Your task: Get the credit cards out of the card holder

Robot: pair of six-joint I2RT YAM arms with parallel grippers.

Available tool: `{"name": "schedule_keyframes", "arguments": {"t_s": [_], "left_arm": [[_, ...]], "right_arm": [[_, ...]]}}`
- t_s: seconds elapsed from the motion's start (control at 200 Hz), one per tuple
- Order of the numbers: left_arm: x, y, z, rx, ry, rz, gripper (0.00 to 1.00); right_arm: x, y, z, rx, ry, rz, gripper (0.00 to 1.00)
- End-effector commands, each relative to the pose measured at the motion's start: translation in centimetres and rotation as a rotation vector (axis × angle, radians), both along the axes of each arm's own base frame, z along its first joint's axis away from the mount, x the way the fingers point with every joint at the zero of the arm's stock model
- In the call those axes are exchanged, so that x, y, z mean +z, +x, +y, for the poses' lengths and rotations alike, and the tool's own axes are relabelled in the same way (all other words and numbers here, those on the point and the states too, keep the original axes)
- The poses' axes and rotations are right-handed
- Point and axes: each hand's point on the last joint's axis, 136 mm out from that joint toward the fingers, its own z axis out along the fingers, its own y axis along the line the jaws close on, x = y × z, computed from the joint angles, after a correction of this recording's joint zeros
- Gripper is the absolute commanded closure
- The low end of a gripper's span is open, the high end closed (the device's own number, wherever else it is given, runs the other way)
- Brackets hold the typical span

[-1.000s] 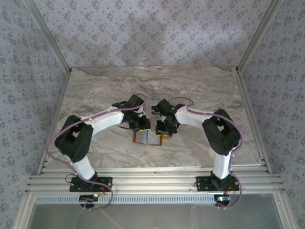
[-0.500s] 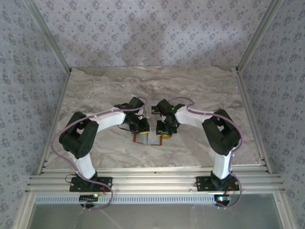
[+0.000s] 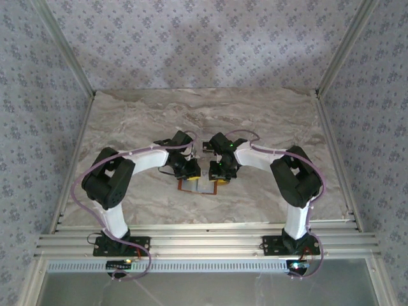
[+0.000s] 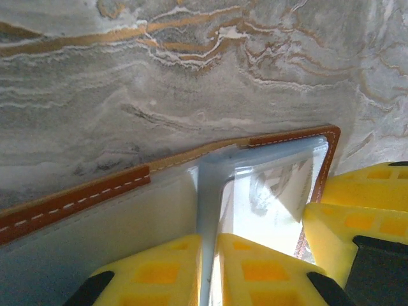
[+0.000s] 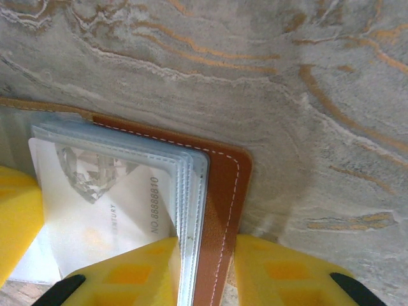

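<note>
Card holder (image 3: 203, 185): orange-brown leather, lying opened flat on the marble table (image 3: 268, 115) between the two arms. Its long axis runs left to right in the top view.

Right gripper (image 5: 205, 255): clamped over the holder's right outer edge, with the cover and the sleeve stack together between its jaws.

Left gripper (image 4: 208, 245): pinched on one grey-blue sleeve page (image 4: 210, 191), seen edge-on.

Credit card (image 5: 108, 204): whitish, seated inside a clear sleeve. Its printed number runs parallel to the clamped edge, so its long axis probably lies that way. Which side the sleeve opens on cannot be told.

Judged handling: the holder is light and floppy and needs pinning. The sleeves are soft and glossy and are likely to cling. The card is thin, stiff and slick, and is best taken by a bared edge, nipped across its thickness.
</note>
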Motion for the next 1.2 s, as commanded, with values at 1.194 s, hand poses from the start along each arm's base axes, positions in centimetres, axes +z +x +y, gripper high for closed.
{"name": "schedule_keyframes", "arguments": {"t_s": [1.194], "left_arm": [[-0.9, -0.8, 2.6, -0.028, 0.108, 0.031, 0.87]], "right_arm": [[-1.0, -0.9, -0.7, 0.003, -0.034, 0.035, 0.70]]}}
